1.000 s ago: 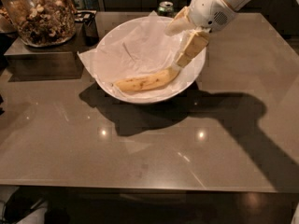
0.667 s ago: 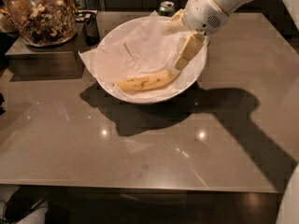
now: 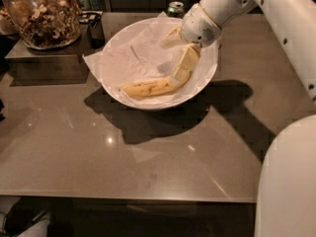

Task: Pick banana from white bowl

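The banana [image 3: 148,88], yellow with brown speckles, lies in the front part of the white bowl [image 3: 207,80] on its crinkled white paper. My gripper [image 3: 172,58] reaches down into the bowl from the upper right. Its pale yellow fingers [image 3: 183,65] are spread apart. The lower finger's tip rests at the banana's right end, and the other finger sits higher, toward the bowl's back. The banana is not lifted.
A glass jar of nuts [image 3: 42,16] stands on a dark box [image 3: 44,63] at the back left. A green can [image 3: 175,8] sits behind the bowl. The brown table's front edge [image 3: 128,199] runs below. A white part of my arm [image 3: 289,181] fills the lower right.
The gripper has shifted slightly left and deeper toward the banana's right end. The banana lies in the same place. A white arm part has come into view at the lower right.
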`<state>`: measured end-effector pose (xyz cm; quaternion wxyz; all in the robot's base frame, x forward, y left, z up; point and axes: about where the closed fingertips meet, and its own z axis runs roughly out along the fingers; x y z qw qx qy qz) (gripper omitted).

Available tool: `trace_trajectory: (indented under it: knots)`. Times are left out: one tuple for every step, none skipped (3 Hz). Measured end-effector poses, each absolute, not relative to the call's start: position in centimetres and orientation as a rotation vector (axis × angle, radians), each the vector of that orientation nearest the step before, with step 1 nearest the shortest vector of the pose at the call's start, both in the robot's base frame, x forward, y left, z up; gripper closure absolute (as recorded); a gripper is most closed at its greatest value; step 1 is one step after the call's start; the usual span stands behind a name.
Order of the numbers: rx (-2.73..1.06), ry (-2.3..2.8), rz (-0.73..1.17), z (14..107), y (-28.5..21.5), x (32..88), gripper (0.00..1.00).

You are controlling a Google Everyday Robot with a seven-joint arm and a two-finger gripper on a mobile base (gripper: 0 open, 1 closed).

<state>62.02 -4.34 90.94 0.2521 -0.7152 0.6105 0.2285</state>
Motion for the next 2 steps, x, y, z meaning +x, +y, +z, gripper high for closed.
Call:
trace_trajectory:
  knots:
    - [-1.947, 1.683, 0.654, 89.34, -3.65, 62.62, 0.16]
    - [-1.933, 1.700, 0.671, 88.40, -3.16, 62.66, 0.15]
